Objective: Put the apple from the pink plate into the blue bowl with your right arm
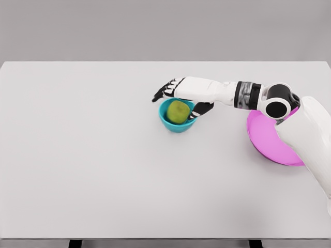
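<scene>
My right hand [178, 95] hovers over the blue bowl [177, 123], fingers spread and holding nothing; the green apple [178, 111] sits inside the bowl, just below my palm at 6 o'clock, with the pink plate [269, 139] behind at 4 o'clock.

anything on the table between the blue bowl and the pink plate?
Head view: only the right arm's forearm spans above that gap. The table between the blue bowl and pink plate is bare.
</scene>
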